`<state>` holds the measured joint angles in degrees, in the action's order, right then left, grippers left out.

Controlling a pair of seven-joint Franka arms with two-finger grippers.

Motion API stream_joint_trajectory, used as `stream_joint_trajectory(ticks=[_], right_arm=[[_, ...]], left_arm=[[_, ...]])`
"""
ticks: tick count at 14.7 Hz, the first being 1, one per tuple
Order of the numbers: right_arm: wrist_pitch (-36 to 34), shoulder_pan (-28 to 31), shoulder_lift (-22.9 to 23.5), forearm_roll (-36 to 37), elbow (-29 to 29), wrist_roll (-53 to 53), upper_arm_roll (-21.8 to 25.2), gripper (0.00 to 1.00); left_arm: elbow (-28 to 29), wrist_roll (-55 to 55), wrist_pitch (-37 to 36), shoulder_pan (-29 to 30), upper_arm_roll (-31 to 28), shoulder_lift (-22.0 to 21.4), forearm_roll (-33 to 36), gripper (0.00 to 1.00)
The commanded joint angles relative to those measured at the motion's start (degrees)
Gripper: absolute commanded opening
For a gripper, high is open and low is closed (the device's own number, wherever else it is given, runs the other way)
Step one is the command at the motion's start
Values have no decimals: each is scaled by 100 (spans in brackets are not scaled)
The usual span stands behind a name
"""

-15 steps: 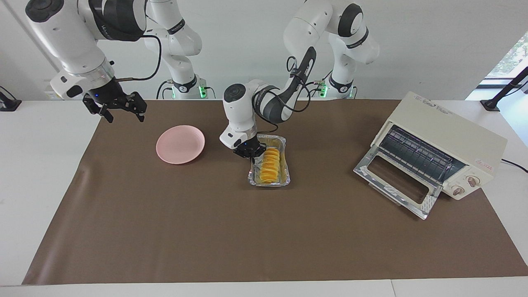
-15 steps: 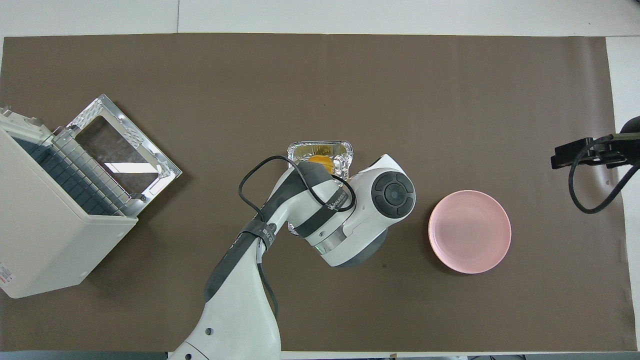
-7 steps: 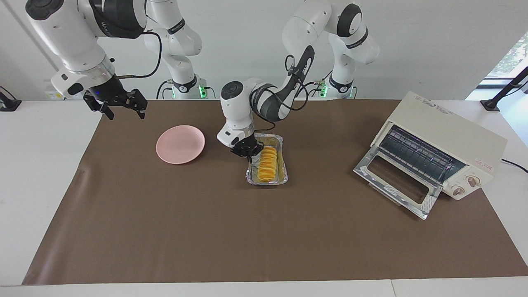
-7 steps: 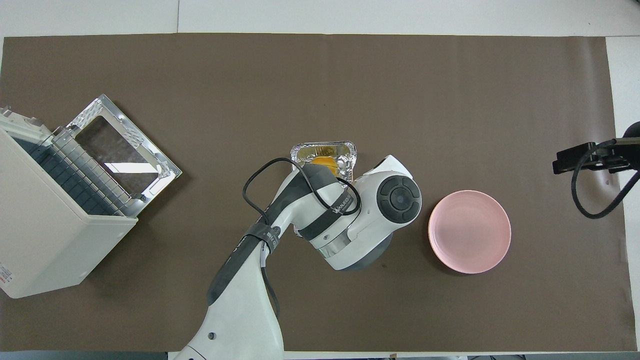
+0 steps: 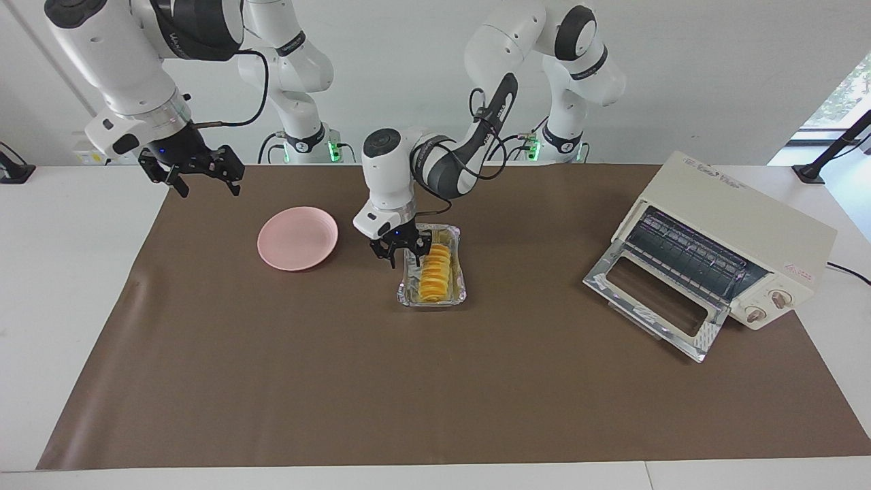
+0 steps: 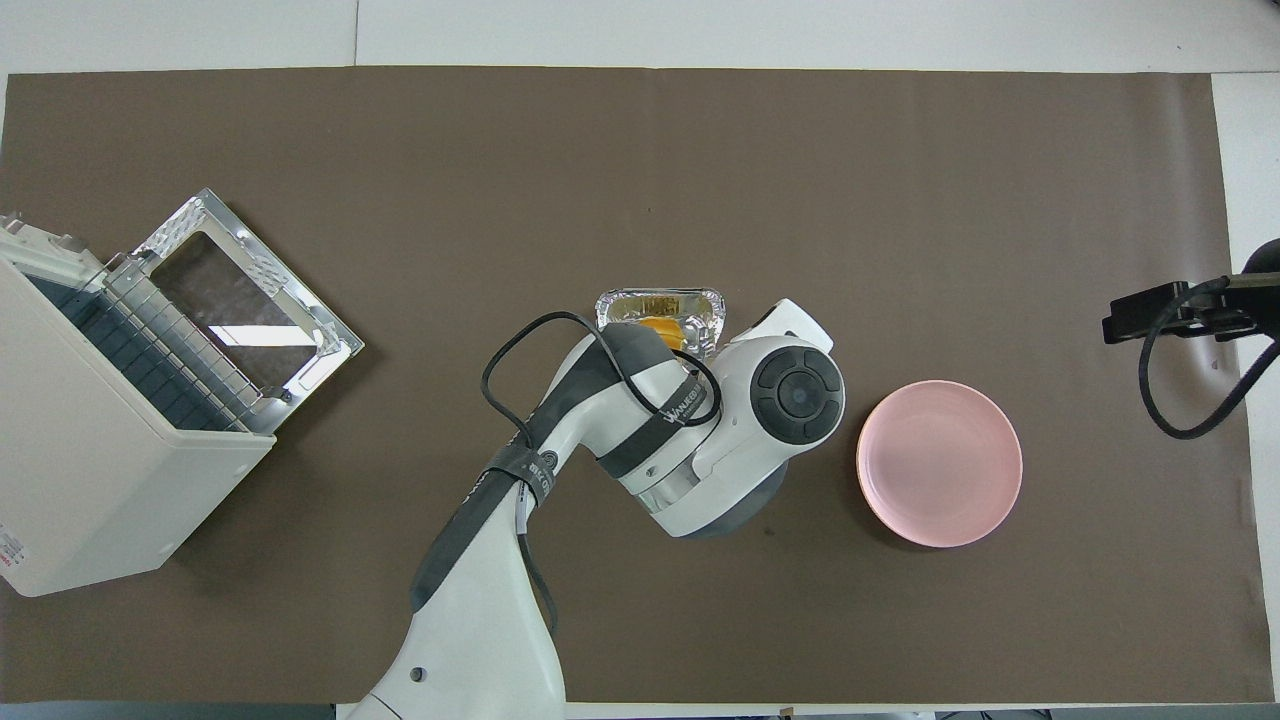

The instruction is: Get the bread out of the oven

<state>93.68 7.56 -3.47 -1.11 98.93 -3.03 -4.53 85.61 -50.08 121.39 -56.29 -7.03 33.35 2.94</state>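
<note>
Bread [image 5: 433, 274] sits in its foil tray [image 5: 409, 297] at frame centre, already outside the open oven [image 5: 731, 235] (middle right). Left gripper [image 5: 400, 249] open over the tray's rim; right gripper [image 5: 198, 173] open, waiting upper left.

- Bread [image 6: 660, 324]: from overhead only one end shows; the rest lies under the left arm's wrist housing.
- Foil tray [image 6: 660, 304]: from overhead only its end farthest from the robots shows, the remainder covered by the same arm.
- Left claw [image 5: 403, 248]: hidden from overhead beneath its own wrist; in the facing view it sits at the tray's rim, contact not discernible.
- Right claw [image 6: 1165, 312]: its arm is cut by the overhead view's edge.
- Oven [image 6: 100, 430]: cut by the overhead view's edge; interior behind the rack too dark to read.
</note>
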Motion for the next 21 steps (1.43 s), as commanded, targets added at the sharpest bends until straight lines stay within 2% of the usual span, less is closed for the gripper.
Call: stream_joint_trajectory(ticks=[1, 4, 6, 8, 11, 13, 15, 19, 21], right_arm=[[387, -113, -49, 32, 161, -154, -66, 100], [563, -263, 118, 23, 196, -75, -75, 100], [633, -508, 293, -30, 179, -13, -75, 100], [844, -719, 452, -47, 179, 74, -83, 100], [924, -1395, 672, -47, 310, 538, -75, 100], [1317, -1860, 602, -47, 852, 987, -83, 100], [1818, -2336, 575, -47, 1198, 1601, -75, 100], [2407, -2662, 917, -47, 1329, 2287, -83, 100], [3012, -2812, 1058, -82, 1575, 2911, -83, 100]], left_arm=[[-439, -28, -342, 275, -35, 40, -485, 100], [-940, 120, -1133, 530, -53, -4, -487, 100], [-784, 715, -1257, 1030, -44, -625, -487, 100], [-642, 1681, -1695, 1635, -44, -1083, -487, 100], [-633, 3376, -2364, 2646, -53, -1418, -487, 100], [-616, 4004, -2549, 3192, -44, -1708, -487, 100], [-389, 4486, -2961, 3562, -44, -2103, -487, 100], [376, 5394, -3077, 4246, -88, -2964, -470, 100], [491, 5351, -3392, 4764, -88, -3080, -382, 100]])
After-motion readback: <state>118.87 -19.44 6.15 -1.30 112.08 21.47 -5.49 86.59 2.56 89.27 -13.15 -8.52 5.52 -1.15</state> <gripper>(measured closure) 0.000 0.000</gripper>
